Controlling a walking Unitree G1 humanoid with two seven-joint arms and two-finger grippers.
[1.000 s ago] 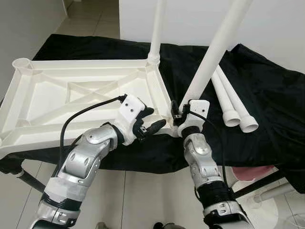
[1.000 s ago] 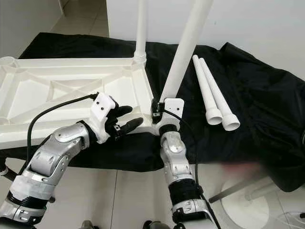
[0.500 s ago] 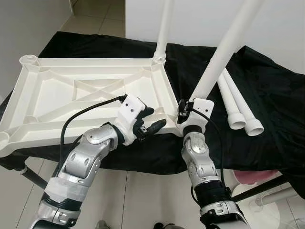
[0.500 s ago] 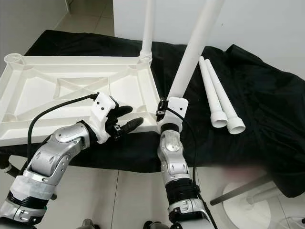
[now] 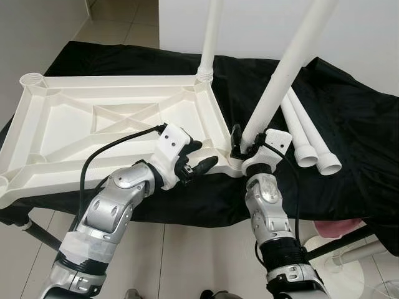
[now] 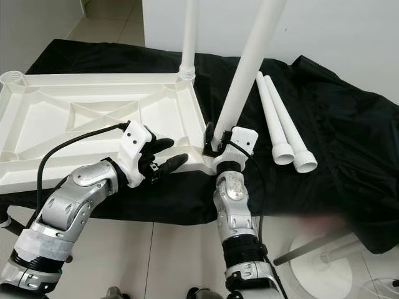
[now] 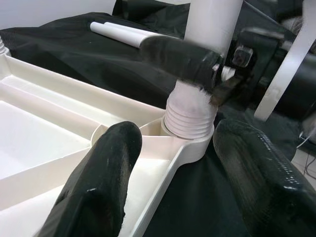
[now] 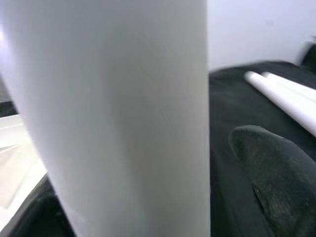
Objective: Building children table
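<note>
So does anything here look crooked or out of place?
Yes: the near leg, between the right gripper's open fingers, leans in its corner socket, while the far leg stands upright. Two more legs lie loose on the black cloth.

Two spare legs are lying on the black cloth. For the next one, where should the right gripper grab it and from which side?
Probably take the nearer spare leg at mid-shaft, coming from above with fingers across its width. It lies flat on the black cloth beside the other spare leg, nearly touching, so a side approach looks blocked, and the flared threaded end stays free for the socket.
</note>
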